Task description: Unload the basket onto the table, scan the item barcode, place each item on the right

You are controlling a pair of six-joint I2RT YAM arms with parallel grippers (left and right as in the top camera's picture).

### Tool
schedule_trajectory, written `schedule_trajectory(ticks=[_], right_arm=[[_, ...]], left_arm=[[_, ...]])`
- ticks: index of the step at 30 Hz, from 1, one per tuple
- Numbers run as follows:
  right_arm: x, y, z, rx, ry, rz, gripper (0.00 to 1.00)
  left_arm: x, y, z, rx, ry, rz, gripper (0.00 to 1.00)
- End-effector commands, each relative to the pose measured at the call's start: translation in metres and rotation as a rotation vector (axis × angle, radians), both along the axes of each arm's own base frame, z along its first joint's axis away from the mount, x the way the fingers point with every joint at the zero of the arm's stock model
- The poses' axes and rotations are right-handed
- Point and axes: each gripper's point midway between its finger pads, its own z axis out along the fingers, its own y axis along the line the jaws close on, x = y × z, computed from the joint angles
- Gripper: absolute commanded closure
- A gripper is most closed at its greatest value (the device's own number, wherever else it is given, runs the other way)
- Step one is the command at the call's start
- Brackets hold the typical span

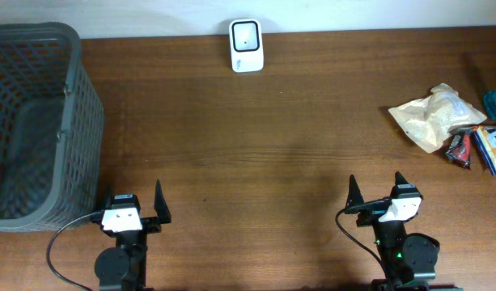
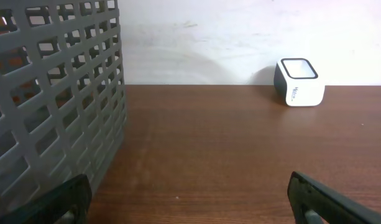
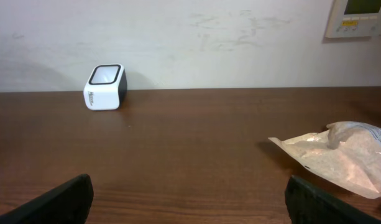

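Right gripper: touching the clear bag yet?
Apart. Overhead view shows the right gripper open near the table's front edge, with bare wood between it and the clear bag further back on the right.

My surface (image 1: 256,137) is dark brown wood grain. The scanner (image 1: 247,45) is white with a black frame round its window, the basket (image 1: 37,121) grey lattice, the bag (image 1: 432,115) pale beige, and my tools black-fingered on white bodies.

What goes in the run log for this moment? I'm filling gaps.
phase: not started | left gripper: open, empty | right gripper: open, empty | scanner: far edge | items: right, untouched
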Motion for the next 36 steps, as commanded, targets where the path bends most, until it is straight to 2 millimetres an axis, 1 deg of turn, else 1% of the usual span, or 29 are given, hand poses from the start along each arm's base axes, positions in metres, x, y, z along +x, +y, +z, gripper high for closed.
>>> schedule_trajectory(ticks=[1,17,20,22,24,36], right_arm=[[0.0,0.001,-0.003,-0.007,0.002,0.0,0.01],[0.0,0.0,-0.002,-0.007,0.0,-0.001,0.02],[0.0,-0.006,-0.004,-0.012,0.005,-0.04,0.02],[0.0,-0.011,-0.004,-0.059,0.007,-0.061,0.02],[0.0,-0.011,-0.004,-0.088,0.007,-0.058,0.02],[0.0,-0.009,-0.004,-0.085,0.007,-0.047,0.02]], left_arm=[[0.0,-0.001,-0.001,0.022,-0.003,-0.008,0.01],[0.0,-0.001,-0.001,0.022,-0.003,-0.008,0.01],[0.0,-0.001,-0.001,0.022,-0.003,-0.008,0.01],[0.0,-0.001,-0.001,0.022,-0.003,-0.008,0.01],[0.0,-0.001,-0.001,0.022,-0.003,-0.008,0.01],[0.0,-0.001,-0.001,0.022,-0.003,-0.008,0.01]])
